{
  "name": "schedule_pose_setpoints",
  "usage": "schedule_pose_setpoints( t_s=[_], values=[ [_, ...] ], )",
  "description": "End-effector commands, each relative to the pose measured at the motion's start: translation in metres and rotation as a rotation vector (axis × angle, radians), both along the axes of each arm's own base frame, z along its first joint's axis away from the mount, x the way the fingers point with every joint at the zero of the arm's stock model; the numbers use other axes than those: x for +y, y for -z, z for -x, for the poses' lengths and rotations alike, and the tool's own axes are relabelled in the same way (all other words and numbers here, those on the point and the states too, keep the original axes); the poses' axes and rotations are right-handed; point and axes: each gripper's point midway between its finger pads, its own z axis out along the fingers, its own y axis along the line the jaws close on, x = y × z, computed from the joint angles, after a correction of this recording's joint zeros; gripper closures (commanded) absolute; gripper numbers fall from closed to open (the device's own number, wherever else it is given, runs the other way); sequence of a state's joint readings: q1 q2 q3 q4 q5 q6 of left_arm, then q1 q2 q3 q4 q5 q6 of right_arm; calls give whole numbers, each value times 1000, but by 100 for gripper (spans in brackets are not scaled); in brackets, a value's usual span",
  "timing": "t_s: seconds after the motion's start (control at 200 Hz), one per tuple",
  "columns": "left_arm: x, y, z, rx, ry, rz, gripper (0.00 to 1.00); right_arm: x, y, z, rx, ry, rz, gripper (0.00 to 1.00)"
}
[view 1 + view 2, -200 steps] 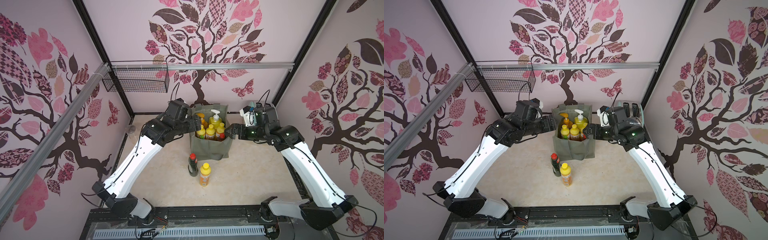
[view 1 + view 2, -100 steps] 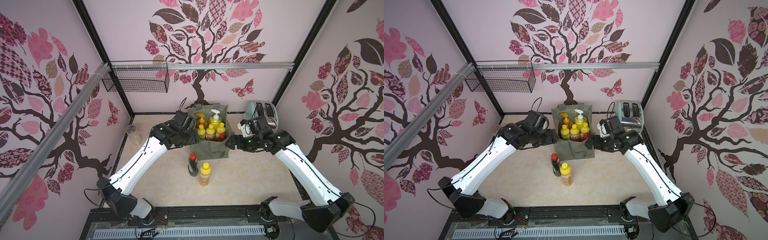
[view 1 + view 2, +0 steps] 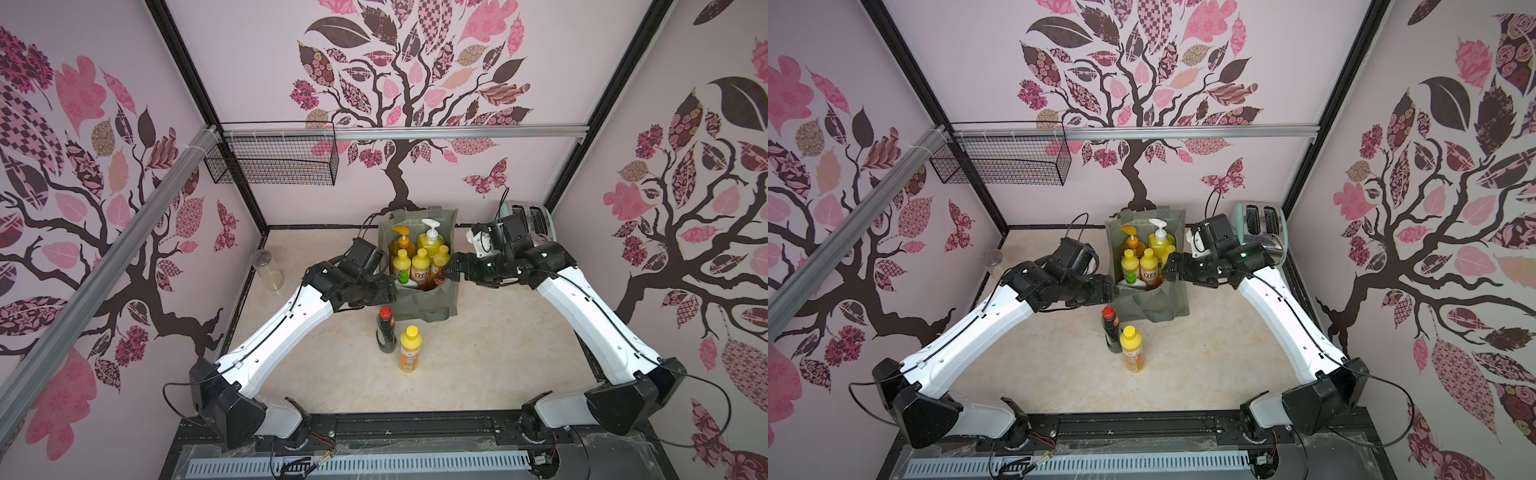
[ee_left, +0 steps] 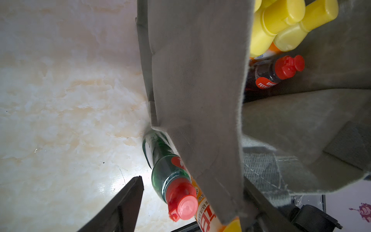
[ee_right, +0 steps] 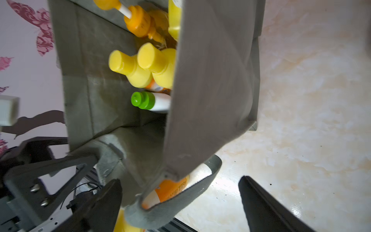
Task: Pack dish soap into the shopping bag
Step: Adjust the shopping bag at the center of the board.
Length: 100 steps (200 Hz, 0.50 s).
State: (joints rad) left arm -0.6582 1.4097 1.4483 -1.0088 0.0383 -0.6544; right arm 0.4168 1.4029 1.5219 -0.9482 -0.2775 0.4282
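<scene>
Both arms have dropped and pulled in toward the near end of the shopping bag (image 3: pixel 432 305) since a second ago. Left arm (image 3: pixel 286 328) is now at its left wall, right arm (image 3: pixel 582 299) at its right wall, facing each other.

Left jaws: wide, straddling the left wall cloth, which hangs loose between them. Not pinched. Right jaws: also wide, either side of the right wall by a strap handle (image 5: pixel 180 200). Nothing held.

Bag stands at the back middle of the counter (image 3: pixel 478 365), with the near wall slumped and creased. I count seven bottles inside:
- orange pump bottle (image 3: pixel 401 245)
- yellow pump bottle (image 3: pixel 430 243)
- three small yellow-capped bottles (image 3: pixel 419 266)
- green-capped white bottle (image 3: pixel 404 279)
- red-capped bottle (image 4: pixel 281 68)

Two are still out, just in front of the bag and side by side: dark red-capped bottle (image 3: pixel 385 330) and orange yellow-capped bottle (image 3: pixel 410 349).

My guess: the arms flank the mouth to take both walls and stretch it open, since the sagging front would foul the last two drops.
</scene>
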Motion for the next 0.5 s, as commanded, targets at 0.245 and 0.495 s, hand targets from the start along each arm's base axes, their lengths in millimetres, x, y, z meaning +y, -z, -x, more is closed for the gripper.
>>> schedule_pose_setpoints(
  t_s=[0.245, 0.495],
  values=[
    [-5, 21, 9, 64, 58, -31, 24, -10, -1, 18, 24, -65, 86, 11],
    [-8, 31, 16, 93, 101, -48, 32, 0, -114, -3, -181, -91, 35, 20]
  ],
)
